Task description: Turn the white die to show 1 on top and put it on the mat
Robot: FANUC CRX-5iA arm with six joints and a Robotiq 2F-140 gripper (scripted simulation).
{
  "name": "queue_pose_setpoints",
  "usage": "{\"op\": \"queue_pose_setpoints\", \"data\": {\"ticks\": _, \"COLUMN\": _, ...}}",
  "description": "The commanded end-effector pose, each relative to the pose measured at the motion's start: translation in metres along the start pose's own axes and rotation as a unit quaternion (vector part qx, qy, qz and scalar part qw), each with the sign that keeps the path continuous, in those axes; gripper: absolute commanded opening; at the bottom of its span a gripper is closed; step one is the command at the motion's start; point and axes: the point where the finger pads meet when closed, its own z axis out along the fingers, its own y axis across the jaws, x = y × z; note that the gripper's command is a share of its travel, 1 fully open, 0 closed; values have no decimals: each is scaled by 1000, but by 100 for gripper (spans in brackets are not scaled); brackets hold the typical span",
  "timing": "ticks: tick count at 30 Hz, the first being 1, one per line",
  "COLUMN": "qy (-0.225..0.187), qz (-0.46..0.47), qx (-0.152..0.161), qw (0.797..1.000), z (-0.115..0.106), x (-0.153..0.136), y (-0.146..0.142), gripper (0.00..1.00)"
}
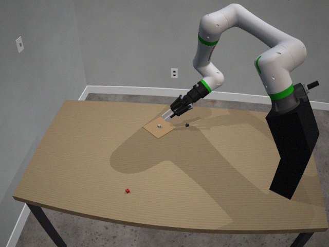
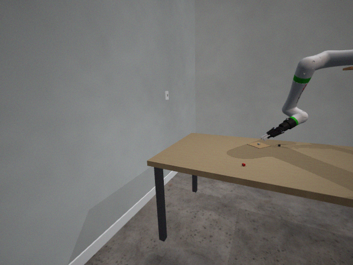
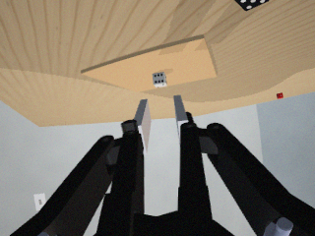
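The white die (image 1: 159,125) sits flat near the middle of the small tan mat (image 1: 159,128) on the table. It also shows in the wrist view (image 3: 159,79), lying on the mat (image 3: 154,69) just beyond my fingertips. Its top number is too small to read. My gripper (image 1: 166,117) hovers tilted over the mat's back right edge, a short way from the die. Its fingers stand slightly apart with nothing between them.
A red die (image 1: 127,190) lies far off near the table's front edge. The arm's black base (image 1: 292,148) stands at the right.
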Motion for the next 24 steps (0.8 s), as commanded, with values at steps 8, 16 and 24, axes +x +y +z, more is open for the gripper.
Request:
{"op": "queue_pose_setpoints", "data": {"ticks": 8, "qy": 0, "qz": 0, "qx": 0, "qw": 1000, "z": -18, "x": -34, "y": 0, "gripper": 27}}
{"op": "queue_pose_setpoints", "data": {"ticks": 16, "qy": 0, "qz": 0, "qx": 0, "qw": 1000, "z": -22, "x": -42, "y": 0, "gripper": 27}}
{"op": "queue_pose_setpoints", "data": {"ticks": 24, "qy": 49, "qz": 1, "qx": -1, "qw": 999, "z": -18, "x": -48, "y": 0, "gripper": 27}}
